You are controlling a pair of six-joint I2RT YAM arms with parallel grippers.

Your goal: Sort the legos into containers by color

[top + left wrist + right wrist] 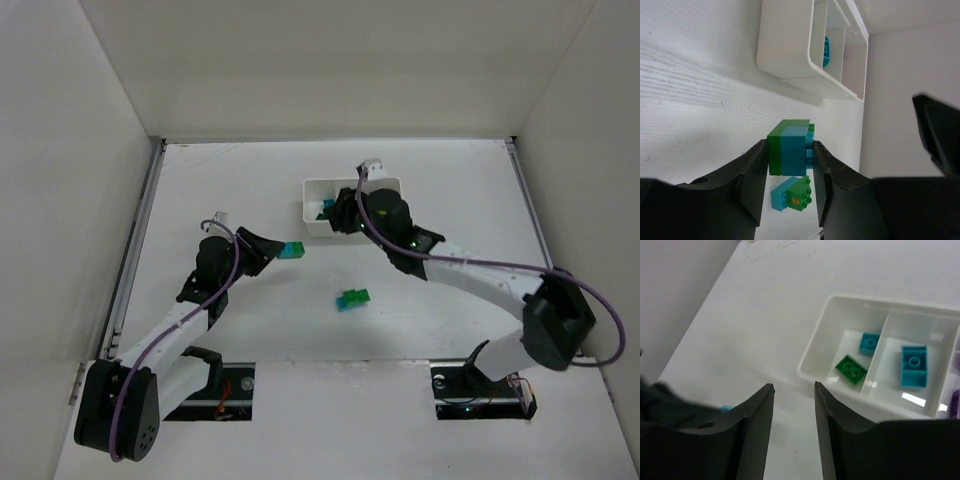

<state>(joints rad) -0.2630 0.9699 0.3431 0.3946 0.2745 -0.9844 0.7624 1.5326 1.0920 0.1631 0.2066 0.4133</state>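
Worktop (250, 180) is carrying everything, with both arms reaching in from the near edge. Left arm (170, 335) is sitting left of centre and right arm (480, 275) is stretching across to the tray (311, 200) at the far middle. Left fingers (752, 180) are clamping a green-and-teal clump (790, 154), one pad on each side face. The clump is sitting short of the tray and looking lifted off the surface, though I can't confirm that. My read is that it's being held out there because a two-colour piece can't go into one compartment as is; it needs splitting, and that wants a second grip. Right fingers (752, 425) are standing apart with nothing between them, hovering at the tray's edge, so probably free to come over and take one half. A second clump (353, 299), also teal plus green, is lying loose on the worktop between the arms, well apart from the tray. In the tray, the end compartment is holding a green brick (851, 369) and a small teal brick (870, 342) together, so it's looking mixed and likely needing a fix. The middle compartment is holding a teal brick (914, 365). A bit of purple (954, 400) is showing at the frame edge in the next one; can't tell more.
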